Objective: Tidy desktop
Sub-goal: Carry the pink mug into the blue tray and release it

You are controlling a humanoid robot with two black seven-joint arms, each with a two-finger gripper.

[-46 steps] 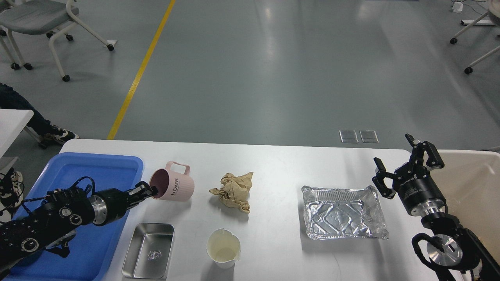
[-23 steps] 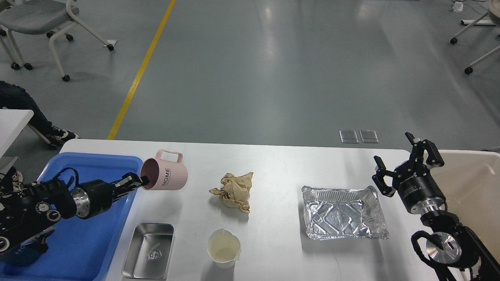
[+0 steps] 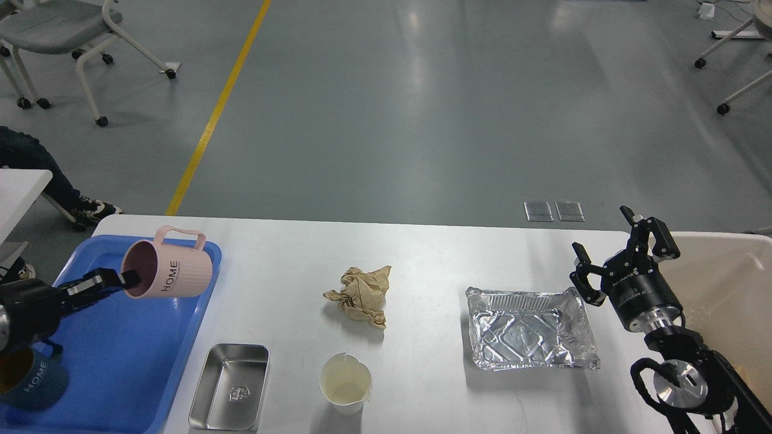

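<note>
The white desktop [image 3: 434, 253] fills the lower part of the head view. My left gripper [image 3: 123, 279] is shut on the rim of a pink "HOME" mug [image 3: 172, 271] and holds it tilted on its side above the blue tray [image 3: 148, 367] at the left. My right gripper [image 3: 618, 256] is open and empty, just right of and above a crumpled foil tray [image 3: 528, 328]. A crumpled brown paper ball [image 3: 362, 294], a paper cup [image 3: 345, 383] and a small steel tray [image 3: 230, 386] lie on the desktop.
A dark blue "HOME" mug [image 3: 27, 377] lies in the blue tray at its near left. A beige bin [image 3: 733, 283] stands off the desktop's right edge. Chairs stand on the floor at far left and far right.
My left gripper has lifted the pink mug off the desktop and carried it left, over the blue tray. The right gripper has barely moved.
</note>
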